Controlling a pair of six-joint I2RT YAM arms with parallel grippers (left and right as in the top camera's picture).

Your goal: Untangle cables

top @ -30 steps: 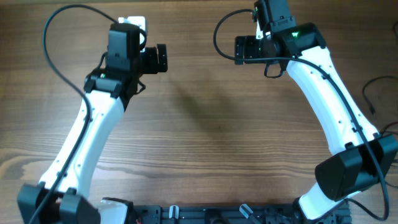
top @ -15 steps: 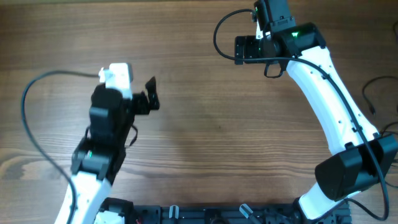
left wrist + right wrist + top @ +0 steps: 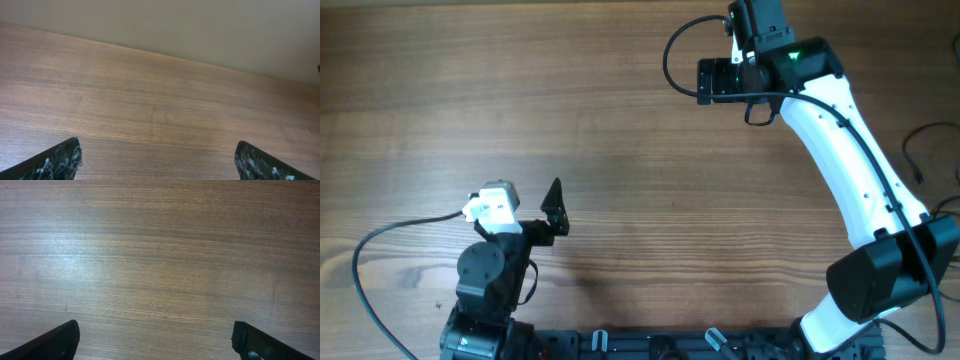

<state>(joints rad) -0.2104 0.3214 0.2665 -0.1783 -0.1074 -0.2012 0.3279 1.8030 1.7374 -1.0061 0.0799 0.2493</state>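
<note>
Loose black cables show on the wooden table (image 3: 650, 180) at the far right edge of the overhead view; the arms' own black leads are seen too. My left gripper (image 3: 555, 208) is drawn back near the front left of the table, open and empty. The left wrist view shows its two fingertips wide apart (image 3: 157, 152) over bare wood, with a wall beyond the table's far edge. My right gripper (image 3: 705, 80) hangs over the back right of the table, open and empty. The right wrist view shows its fingertips wide apart (image 3: 155, 332) over bare wood.
Loose black cables lie at the far right edge of the overhead view. The left arm's lead (image 3: 380, 255) loops over the front left. The black base rail (image 3: 660, 345) runs along the front edge.
My left arm has pulled back from the far left of the table toward the front, folding over its base. The right arm has not moved.
</note>
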